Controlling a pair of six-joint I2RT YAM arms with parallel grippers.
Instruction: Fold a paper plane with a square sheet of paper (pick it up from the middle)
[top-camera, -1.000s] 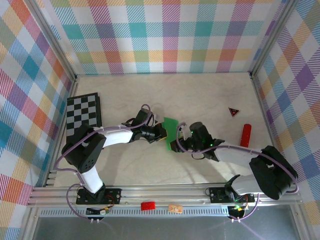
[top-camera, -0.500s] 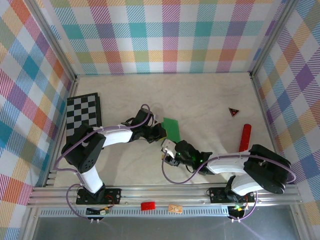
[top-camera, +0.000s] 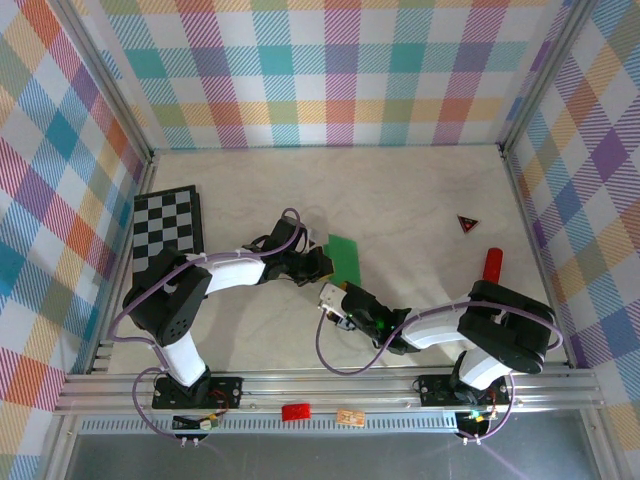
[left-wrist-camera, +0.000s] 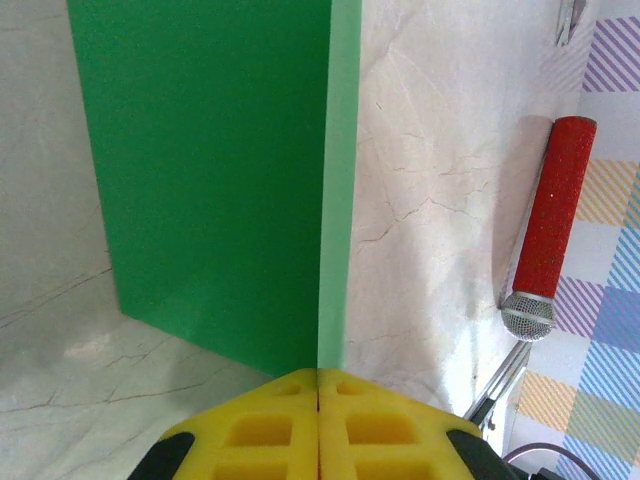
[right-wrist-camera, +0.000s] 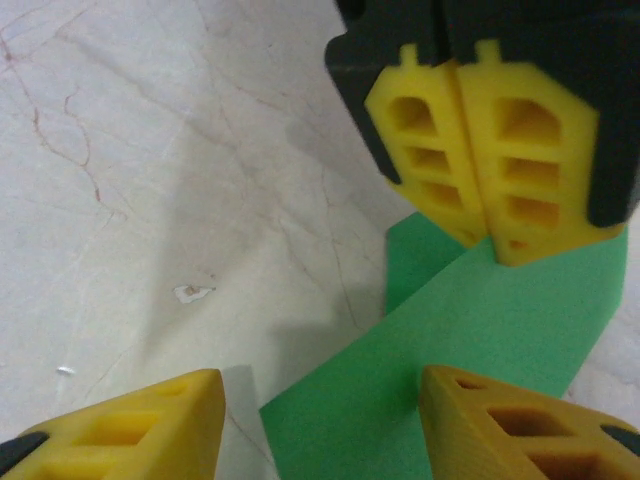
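Top external: left gripper (top-camera: 318, 266) is clamped on the edge of the paper (top-camera: 343, 257) nearest it, and the green piece extends ahead of the fingertips. Right gripper (top-camera: 333, 298) sits just beside the paper's other end, facing the left gripper. Left wrist view: the yellow fingers (left-wrist-camera: 250, 435) are pressed together with no gap, pinching the paper at a crease that runs straight ahead from the tips. A broad dark green panel lies left of the crease and a narrow paler strip right of it (the paper is folded, not a flat square). Cylinder (left-wrist-camera: 553, 215) lies off to this gripper's right, well apart from the paper. Right wrist view: its own pads (right-wrist-camera: 130, 425) stand apart, jaws open and gripping nothing; the paper's near edge reaches between them without touching either. Chessboard (top-camera: 167, 228) lies to the left of the left gripper, well apart.
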